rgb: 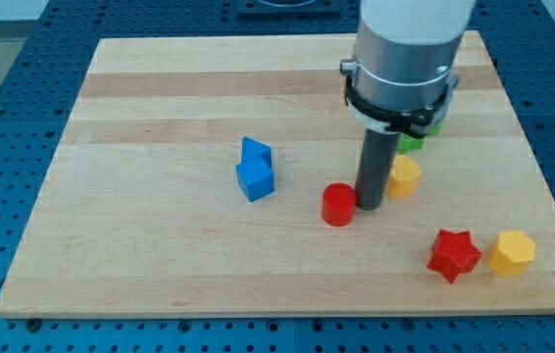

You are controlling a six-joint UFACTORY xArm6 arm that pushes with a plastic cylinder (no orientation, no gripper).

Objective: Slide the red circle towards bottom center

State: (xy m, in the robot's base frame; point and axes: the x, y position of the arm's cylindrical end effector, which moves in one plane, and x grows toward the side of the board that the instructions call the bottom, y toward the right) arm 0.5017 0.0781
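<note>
Tool's upright rod, my tip (370,204) touching red circle (337,205) from the view's right.

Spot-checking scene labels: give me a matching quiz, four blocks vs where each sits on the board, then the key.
Blocks:
1. red circle
2. red star
3. blue block
4. green block

Places:
A. mostly hidden behind the arm, toward the view's top
B. alone, to the view's left of the red circle
C. next to my tip, on its view-left side
D. near the view's bottom right, beside a yellow block

Pairs: 1-C, 2-D, 3-B, 4-A
</note>
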